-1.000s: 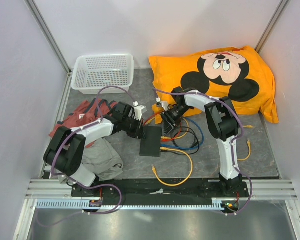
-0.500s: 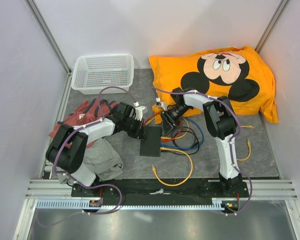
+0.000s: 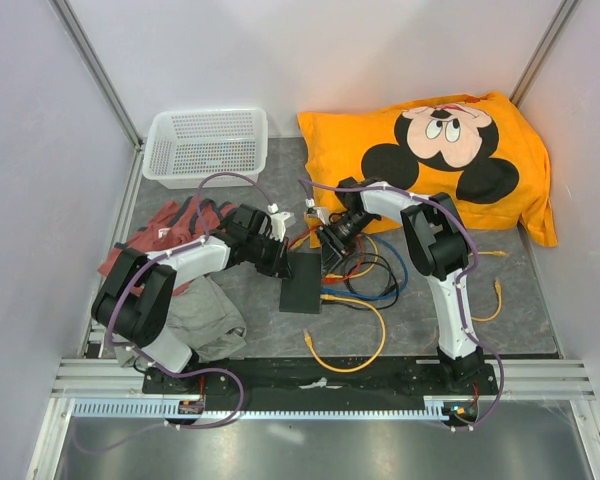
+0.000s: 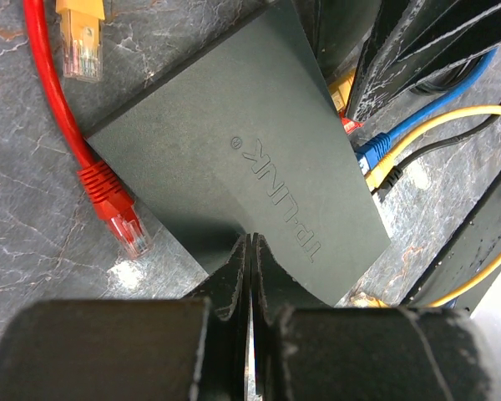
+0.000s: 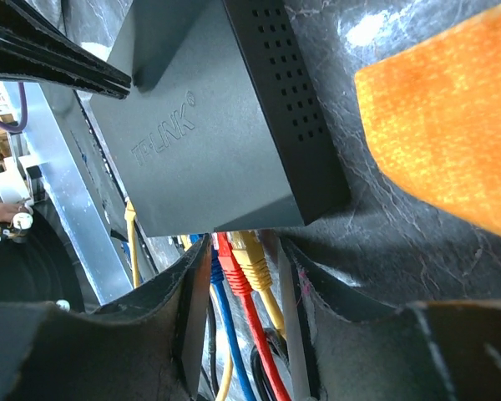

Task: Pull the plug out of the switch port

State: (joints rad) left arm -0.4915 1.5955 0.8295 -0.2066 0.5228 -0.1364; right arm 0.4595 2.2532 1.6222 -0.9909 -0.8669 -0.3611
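Observation:
The switch is a flat black box on the grey table, with its logo visible in the left wrist view and the right wrist view. Red, yellow and blue plugs sit in its ports. My right gripper is open, its fingers straddling these plugs at the port side; from above it is at the switch's far right corner. My left gripper is shut and empty, with its tips on the switch's edge, on the left side.
A loose red plug and a loose yellow plug lie beside the switch. Coiled cables lie to its right. An orange pillow is at the back right, a white basket at the back left, and clothes are on the left.
My right gripper has shifted slightly left, closer to the switch's port side. My left gripper stays shut against the switch, almost unmoved.

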